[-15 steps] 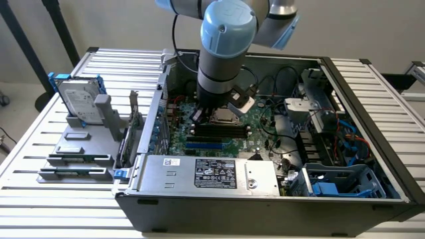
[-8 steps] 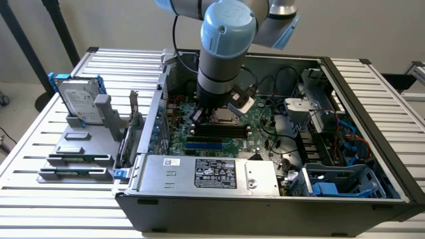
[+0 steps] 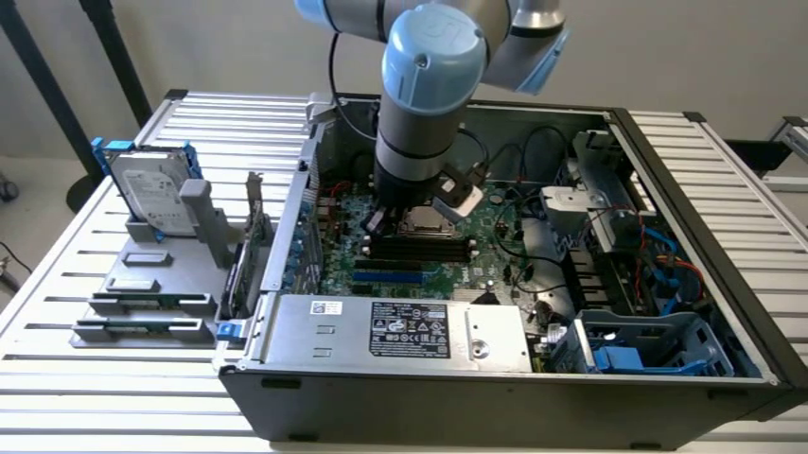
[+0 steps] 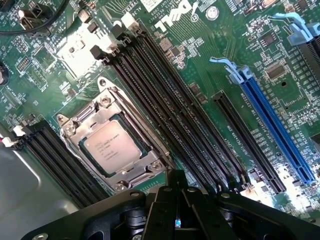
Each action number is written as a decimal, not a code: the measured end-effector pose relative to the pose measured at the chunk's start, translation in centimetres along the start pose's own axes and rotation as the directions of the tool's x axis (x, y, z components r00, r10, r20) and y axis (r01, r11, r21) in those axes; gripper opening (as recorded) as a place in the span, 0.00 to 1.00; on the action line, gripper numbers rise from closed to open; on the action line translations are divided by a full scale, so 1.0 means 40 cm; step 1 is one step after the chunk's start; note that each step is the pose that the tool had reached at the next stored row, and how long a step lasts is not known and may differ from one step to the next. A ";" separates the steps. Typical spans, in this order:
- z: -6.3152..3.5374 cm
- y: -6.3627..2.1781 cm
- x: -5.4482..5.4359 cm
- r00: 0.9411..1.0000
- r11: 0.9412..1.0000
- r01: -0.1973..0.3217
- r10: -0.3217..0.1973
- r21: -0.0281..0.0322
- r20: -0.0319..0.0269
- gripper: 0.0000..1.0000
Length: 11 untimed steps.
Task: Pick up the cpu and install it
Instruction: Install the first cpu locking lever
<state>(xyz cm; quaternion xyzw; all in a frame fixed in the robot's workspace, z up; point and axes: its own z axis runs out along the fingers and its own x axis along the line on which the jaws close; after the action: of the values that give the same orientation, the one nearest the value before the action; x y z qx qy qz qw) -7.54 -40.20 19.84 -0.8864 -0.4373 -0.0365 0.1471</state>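
One cpu [image 4: 111, 146] is seated in its socket [image 4: 114, 145]; the claw [image 4: 176, 200] is closed and empty above it, so the install looks finished.

"DELL" in white on the green motherboard [image 4: 200, 65], cpu [image 4: 111, 148] print too small to read

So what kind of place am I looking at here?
Probably a lab bench for testing computer assembly: an open desktop case on a slatted table, a robot arm reaching in, and spare parts in a grey holder alongside.
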 end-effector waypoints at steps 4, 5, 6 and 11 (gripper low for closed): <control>0.006 0.000 0.001 1.000 1.000 0.006 -0.006 0.001 0.001 0.11; 0.007 0.000 0.001 1.000 1.000 0.007 -0.007 0.001 0.001 0.11; 0.008 0.000 0.001 1.000 1.000 0.008 -0.008 0.001 0.001 0.11; 0.009 -0.001 0.003 1.000 1.000 0.013 -0.013 0.001 0.004 0.11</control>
<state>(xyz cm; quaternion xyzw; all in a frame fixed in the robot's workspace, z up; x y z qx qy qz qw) -7.53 -39.97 19.52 -0.8836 -0.4433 -0.0352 0.1466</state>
